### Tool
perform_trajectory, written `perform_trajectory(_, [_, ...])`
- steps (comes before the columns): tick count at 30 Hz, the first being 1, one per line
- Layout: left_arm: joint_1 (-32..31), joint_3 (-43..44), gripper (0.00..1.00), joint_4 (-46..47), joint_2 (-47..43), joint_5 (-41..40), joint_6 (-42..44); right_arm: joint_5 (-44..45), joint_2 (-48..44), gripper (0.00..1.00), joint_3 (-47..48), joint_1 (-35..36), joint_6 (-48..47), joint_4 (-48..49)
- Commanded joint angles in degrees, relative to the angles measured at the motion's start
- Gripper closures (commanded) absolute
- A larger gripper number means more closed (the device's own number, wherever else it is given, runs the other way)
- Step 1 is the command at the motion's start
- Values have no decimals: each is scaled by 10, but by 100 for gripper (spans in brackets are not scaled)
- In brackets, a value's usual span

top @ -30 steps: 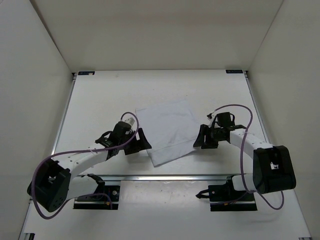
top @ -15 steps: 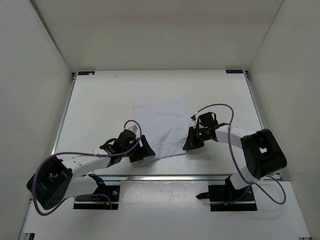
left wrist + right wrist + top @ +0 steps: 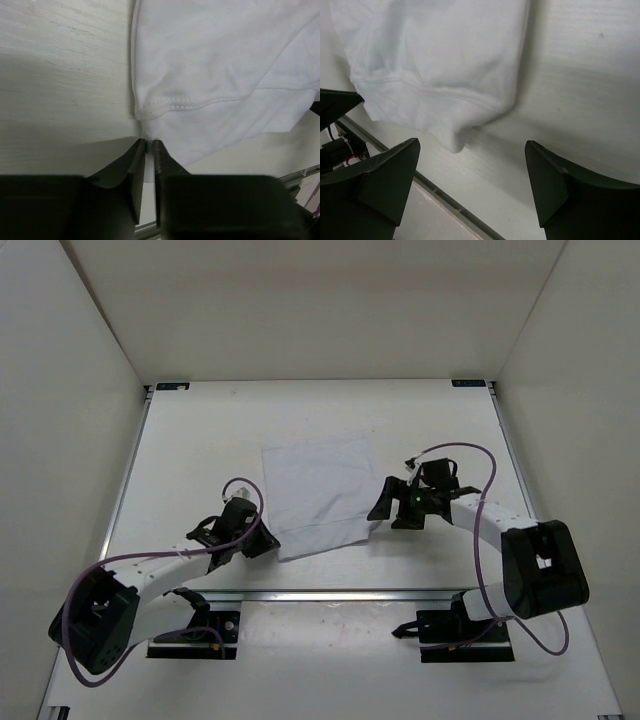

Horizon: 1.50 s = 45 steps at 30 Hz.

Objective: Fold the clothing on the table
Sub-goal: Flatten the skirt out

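Note:
The clothing is a plain white, softly wrinkled piece lying flat near the middle of the table. In the left wrist view its stitched hem runs across, and its near-left corner drops into the thin gap of my left gripper, which is shut on that corner. From above, the left gripper sits low at the cloth's near-left corner. My right gripper stands wide open just short of the near-right corner, which rests loose on the table. From above, the right gripper is beside the cloth's right edge.
The silver rail runs along the table's near edge, just behind both grippers, and also shows under the right gripper as a dark rail. White walls enclose the left, right and back. Purple cables loop over both arms.
The left gripper has closed on the cloth's near-left corner. The right gripper closed briefly, then opened wide, let go and backed off to the right. The cloth has shifted slightly left.

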Motion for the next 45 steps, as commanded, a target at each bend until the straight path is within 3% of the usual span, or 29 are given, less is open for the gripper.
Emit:
perform_trajectory(1, [8, 9, 80, -13, -3, -8, 18, 0, -23, 16, -30, 0, -1, 1])
perform_trajectory(3, [8, 13, 90, -9, 14, 3, 25, -4, -19, 19, -39, 10, 5, 13])
perform_trajectory(8, [8, 28, 100, -12, 40, 8, 37, 18, 8, 21, -28, 23, 0, 37])
perform_trajectory(18, [49, 56, 100, -58, 27, 17, 72, 42, 85, 31, 56, 15, -67, 48])
perform_trajectory(25, [55, 69, 100, -54, 48, 40, 82, 11, 128, 72, 71, 32, -40, 76])
perform_trajectory(27, [54, 74, 100, -53, 56, 41, 87, -5, 129, 100, 73, 36, -30, 71])
perform_trajectory(34, [90, 158, 100, -95, 73, 35, 153, -50, 106, 100, 166, -13, -7, 15])
perform_trajectory(38, [99, 181, 100, -122, 84, 13, 184, -82, 116, 100, 221, -57, 5, -63])
perform_trajectory(41, [96, 173, 100, -118, 89, 20, 185, -99, 128, 99, 195, -73, 7, -83])
perform_trajectory(43, [93, 166, 100, -118, 97, 23, 181, -106, 133, 90, 172, -64, -1, -85])
perform_trajectory(44, [85, 164, 100, -118, 97, 26, 181, -99, 129, 74, 151, -56, -3, -83])
perform_trajectory(45, [80, 160, 100, -112, 103, 24, 181, -92, 125, 66, 129, -53, -5, -77])
